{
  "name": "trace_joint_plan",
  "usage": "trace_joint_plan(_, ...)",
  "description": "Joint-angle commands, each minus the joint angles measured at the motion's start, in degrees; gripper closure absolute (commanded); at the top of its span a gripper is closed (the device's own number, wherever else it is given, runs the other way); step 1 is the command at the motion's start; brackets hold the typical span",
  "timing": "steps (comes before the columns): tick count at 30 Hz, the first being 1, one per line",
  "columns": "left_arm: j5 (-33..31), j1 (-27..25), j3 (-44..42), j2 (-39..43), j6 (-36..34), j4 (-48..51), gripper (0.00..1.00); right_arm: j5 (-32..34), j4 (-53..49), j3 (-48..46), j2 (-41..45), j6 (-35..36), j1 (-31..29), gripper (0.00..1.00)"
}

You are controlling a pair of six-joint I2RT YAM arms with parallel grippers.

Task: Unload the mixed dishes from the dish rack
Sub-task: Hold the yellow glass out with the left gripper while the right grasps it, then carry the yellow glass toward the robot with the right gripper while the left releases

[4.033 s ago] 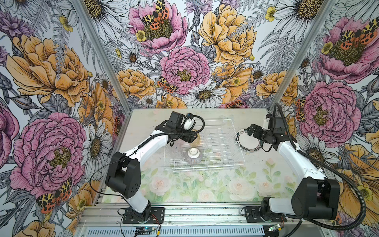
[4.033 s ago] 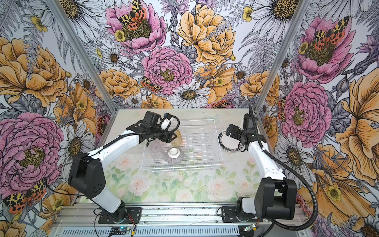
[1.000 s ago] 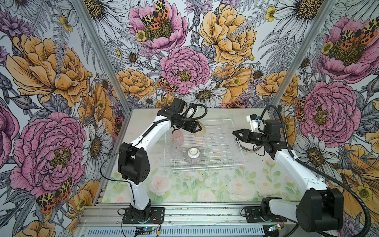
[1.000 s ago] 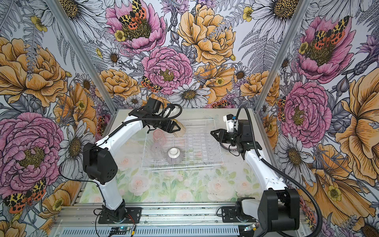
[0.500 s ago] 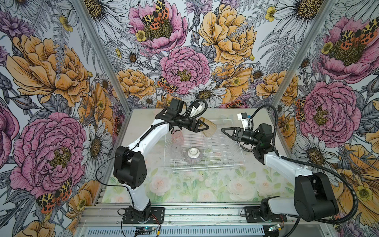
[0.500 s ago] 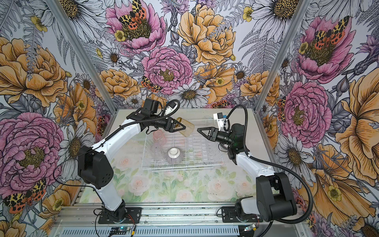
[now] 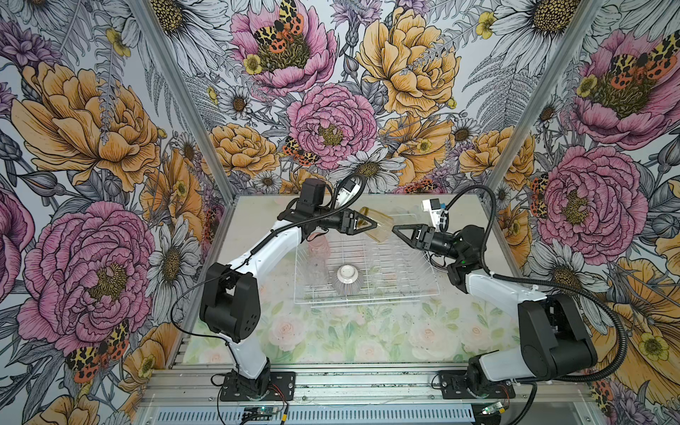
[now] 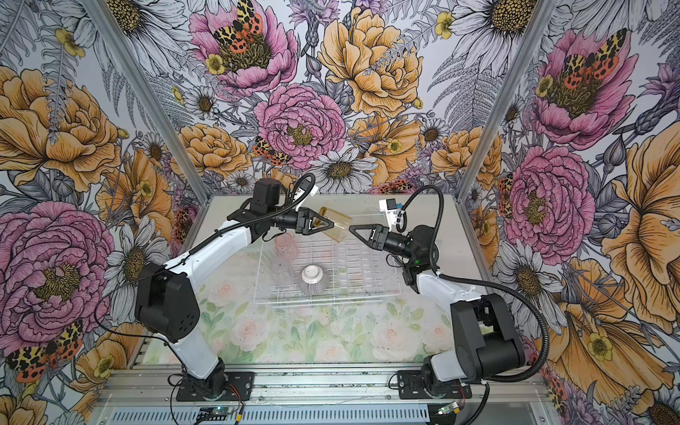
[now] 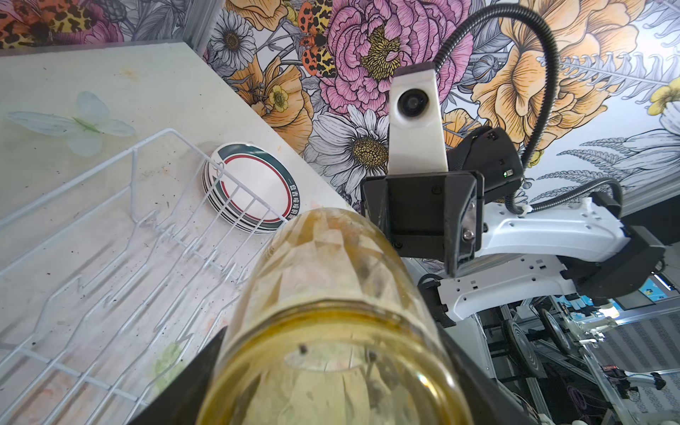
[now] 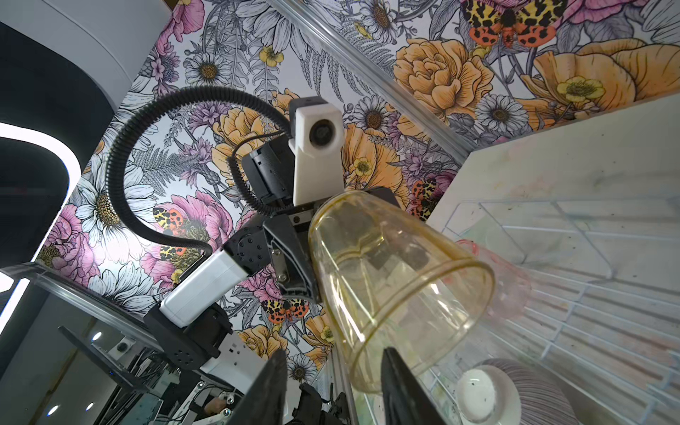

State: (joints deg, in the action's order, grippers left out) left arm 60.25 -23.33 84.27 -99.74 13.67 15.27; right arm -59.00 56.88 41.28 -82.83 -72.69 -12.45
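My left gripper (image 7: pixel 362 225) (image 8: pixel 323 223) is shut on the base of the amber tumbler (image 7: pixel 382 228) (image 8: pixel 336 226) (image 9: pixel 331 323). It holds the tumbler on its side above the far half of the dish rack (image 7: pixel 368 304) (image 8: pixel 323 302). The tumbler's mouth faces my right gripper (image 7: pixel 396 230) (image 8: pixel 353 229) (image 10: pixel 331 386), which is open with its fingertips at the rim. In the rack stand a pink tumbler (image 7: pixel 318 244), a clear tumbler (image 8: pixel 281 270) and the upturned ribbed bowl (image 7: pixel 347 280) (image 10: pixel 489 397). Plates (image 9: pixel 254 187) lie stacked on the table beside the rack.
The floral table (image 7: pixel 331 338) runs in front of the rack. Patterned walls close in the left, back and right. The right arm (image 7: pixel 496 290) stretches over the plate stack, hiding it in both top views.
The left arm has carried the amber tumbler from the rack's left side up toward the middle. The right arm has swung left from the plates to the tumbler's mouth, and its jaws have narrowed.
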Motion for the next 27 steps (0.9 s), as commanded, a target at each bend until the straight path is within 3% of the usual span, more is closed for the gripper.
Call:
trace_joint_plan(1, 4.02, 0.48, -1.53, 2.27, 5.42, -10.44, 0.61, -0.35, 7.63, -0.06, -1.57, -3.41, -1.14, 0.57)
trace_joint_plan(7, 5.2, 0.06, -2.27, 1.84, 7.98, -14.28, 0.61, 0.25, 10.29, 1.41, -3.77, -4.95, -2.4, 0.59)
trace_joint_plan(12, 5.67, -0.57, -2.42, 1.29, 8.75, -15.34, 0.6, 1.12, 16.9, 3.17, -6.64, -9.44, -2.9, 0.66)
trace_joint_plan(22, 6.11, -0.92, -3.89, 0.34, 11.3, -19.28, 0.61, 2.12, 22.06, 5.18, -8.38, -12.74, -4.37, 0.68)
trace_joint_plan(27, 6.41, -1.05, -3.89, -0.08, 11.82, -20.28, 0.61, 2.77, 22.44, 6.24, -8.8, -12.96, -4.75, 0.79)
